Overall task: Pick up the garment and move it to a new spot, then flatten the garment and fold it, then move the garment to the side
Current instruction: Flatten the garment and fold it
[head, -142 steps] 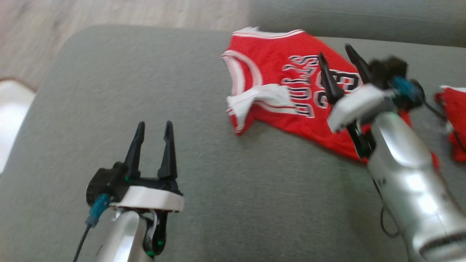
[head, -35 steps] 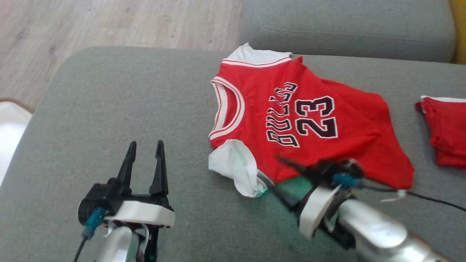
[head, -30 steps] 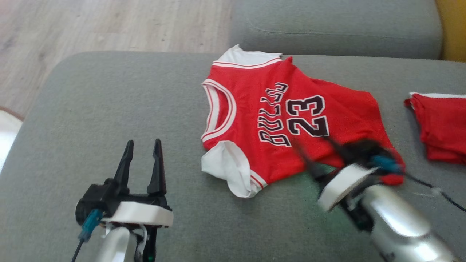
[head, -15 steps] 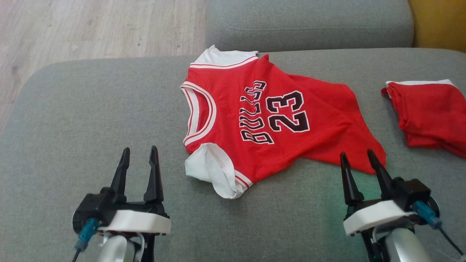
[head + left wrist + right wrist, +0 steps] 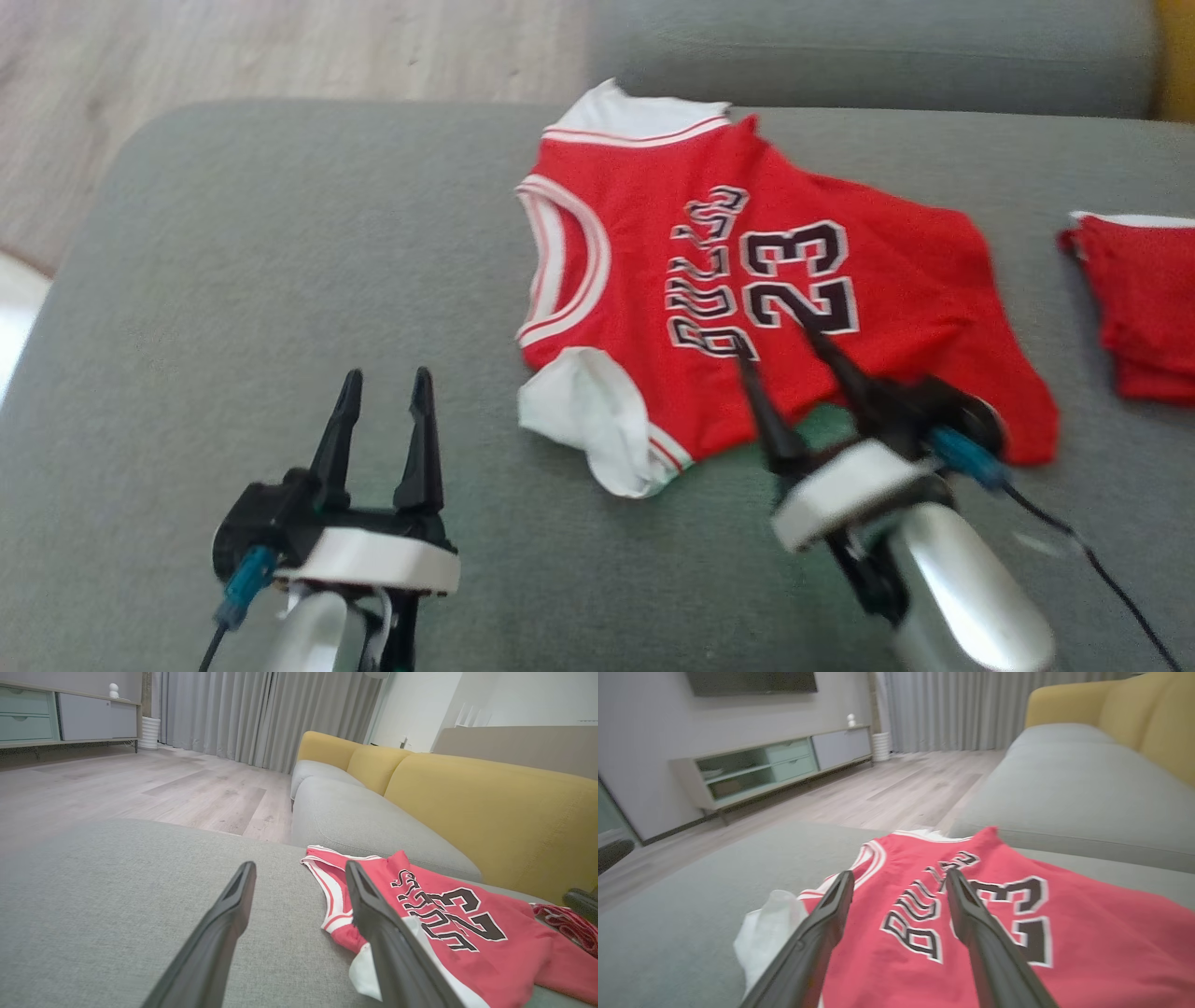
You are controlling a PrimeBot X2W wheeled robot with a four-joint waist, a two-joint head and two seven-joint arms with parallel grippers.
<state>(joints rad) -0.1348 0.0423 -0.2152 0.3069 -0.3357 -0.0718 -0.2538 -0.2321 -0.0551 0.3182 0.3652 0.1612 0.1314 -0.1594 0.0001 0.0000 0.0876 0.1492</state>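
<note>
The red Bulls jersey (image 5: 747,280) lies at upper centre of the head view, on the grey sofa cushion (image 5: 261,243). My right claw (image 5: 775,341) hovers above its lower edge, jaws apart (probably for flattening); my left claw (image 5: 386,373), also apart, hangs at lower left.

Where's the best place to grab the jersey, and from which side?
Likely the bunched white sleeve at the jersey's near-left corner: it puffs up off the cushion, giving a fold to pinch. Come in from the right with the open right claw.
</note>
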